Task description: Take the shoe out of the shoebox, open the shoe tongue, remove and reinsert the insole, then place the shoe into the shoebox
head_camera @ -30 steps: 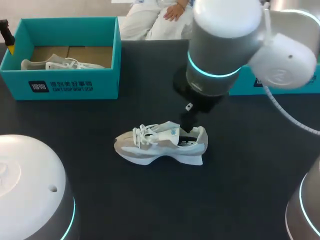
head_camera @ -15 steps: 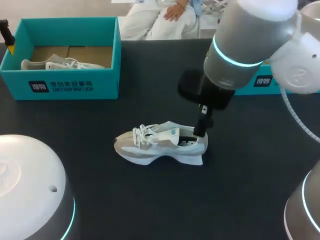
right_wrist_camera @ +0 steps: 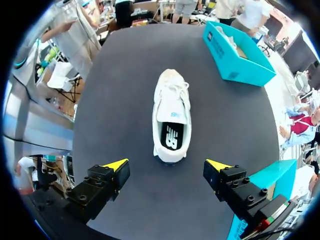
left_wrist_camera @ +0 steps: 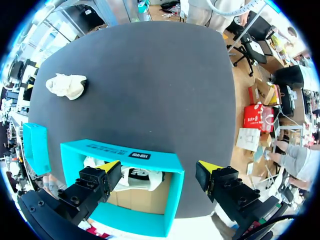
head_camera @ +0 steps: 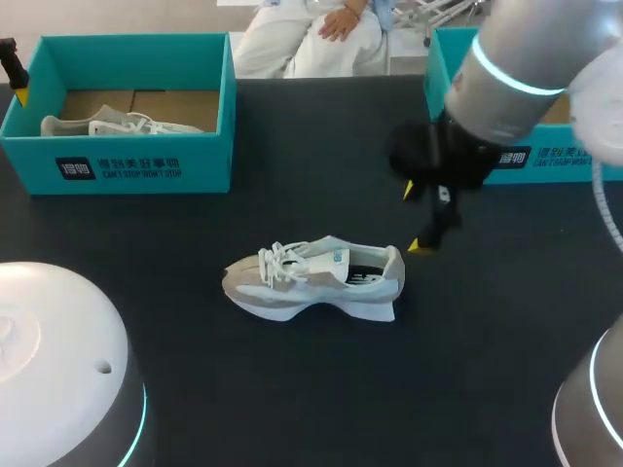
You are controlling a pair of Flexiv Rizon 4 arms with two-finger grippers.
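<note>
The right pincer (head_camera: 416, 218) hangs spread wide, gripping nothing, one yellow tip close by the heel of the white shoe (head_camera: 311, 277), which stands on its sole on the dark tabletop (head_camera: 292, 389). Well apart, the left pincer (left_wrist_camera: 159, 166), equally wide and empty, hovers over the teal shoebox (left_wrist_camera: 125, 152), where a second shoe (left_wrist_camera: 140, 177) lies inside

Shoe (head_camera: 311, 280) stands on its sole at the middle of the bench (head_camera: 292, 389), toe to my left. My right claw (head_camera: 415, 217) hangs just right of the heel. Shoebox (head_camera: 117, 167) sits far left with a second shoe (head_camera: 117, 125) in it, my left claw (left_wrist_camera: 159, 166) above it. Another box (head_camera: 545, 161) sits far right.
</note>
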